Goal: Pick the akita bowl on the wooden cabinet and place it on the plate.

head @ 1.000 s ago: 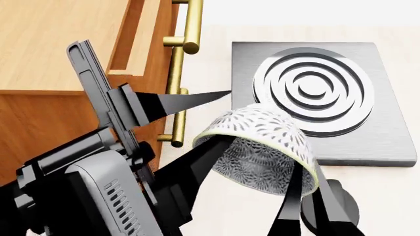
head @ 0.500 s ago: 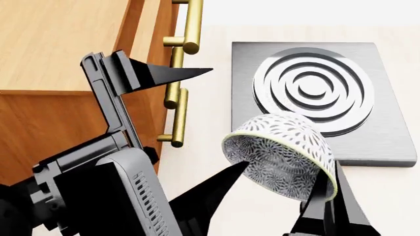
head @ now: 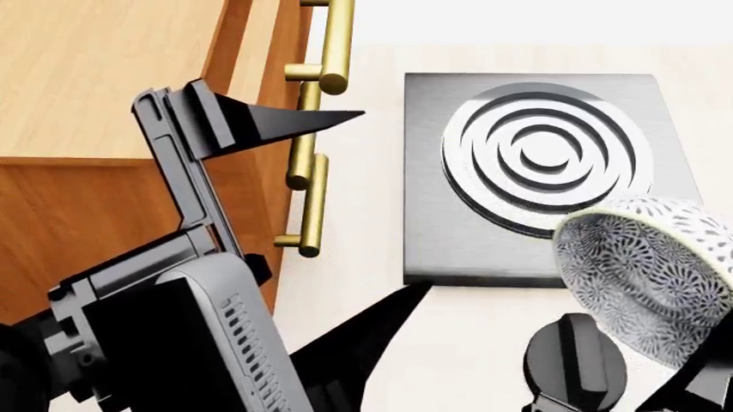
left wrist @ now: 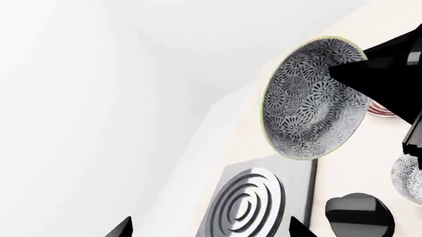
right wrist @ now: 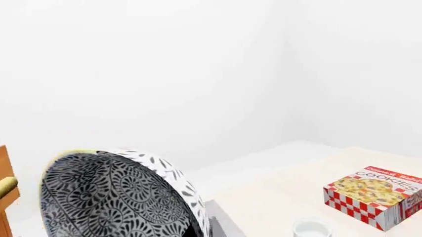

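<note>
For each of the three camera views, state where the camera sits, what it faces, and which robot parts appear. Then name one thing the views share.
Head view: from the robot's head, down over the stove plate and wooden cabinet; left gripper shows.
Left wrist view: on the left arm, facing the akita bowl; dark fingers show.
Right wrist view: on the right arm, behind the bowl, facing a cookie box.
Shared: the bowl.

Orange-brown wood grain is shown on the cabinet, polished brass on its handles, brushed grey metal on the burner slab.

Cabinet handles beside stove slab
</note>
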{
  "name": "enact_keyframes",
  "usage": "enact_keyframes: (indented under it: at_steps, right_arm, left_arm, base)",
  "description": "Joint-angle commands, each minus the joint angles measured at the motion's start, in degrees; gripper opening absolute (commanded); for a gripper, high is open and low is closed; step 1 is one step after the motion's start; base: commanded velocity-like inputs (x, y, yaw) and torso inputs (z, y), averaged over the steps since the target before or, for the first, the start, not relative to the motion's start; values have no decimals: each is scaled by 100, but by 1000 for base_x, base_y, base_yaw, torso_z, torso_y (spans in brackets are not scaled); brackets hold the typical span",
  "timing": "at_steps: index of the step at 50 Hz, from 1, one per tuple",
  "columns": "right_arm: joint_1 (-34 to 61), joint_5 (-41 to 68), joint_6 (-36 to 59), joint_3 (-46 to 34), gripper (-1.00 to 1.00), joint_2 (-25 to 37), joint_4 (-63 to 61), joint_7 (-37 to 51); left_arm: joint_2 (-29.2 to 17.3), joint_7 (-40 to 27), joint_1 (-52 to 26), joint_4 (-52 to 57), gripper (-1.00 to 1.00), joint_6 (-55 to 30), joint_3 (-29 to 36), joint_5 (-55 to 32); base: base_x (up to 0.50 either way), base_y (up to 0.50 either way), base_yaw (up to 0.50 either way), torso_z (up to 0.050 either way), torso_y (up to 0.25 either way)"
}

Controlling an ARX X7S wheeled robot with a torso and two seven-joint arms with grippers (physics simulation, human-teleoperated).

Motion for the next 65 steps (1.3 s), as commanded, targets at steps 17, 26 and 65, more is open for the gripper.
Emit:
enact_keyframes:
  at_steps: [17,26,65]
  right_arm:
    - [-670,430,-120,1595,-100,-149,-168,1428]
    - [-841,486,-378,1775,-100,-108,-290,1232]
    - [-1875,2024,-2861,3199,-100,-148,-173,-349]
  left_arm:
    - [75,81,124,44,100,6,-165,111]
    - [84,92,142,41,100,2,-160,145]
    - [-1,110,329,26,100,116,-175,264]
  base:
    - [0,0,0,0,1]
    - [0,0,0,0,0]
    - [0,0,0,0,0]
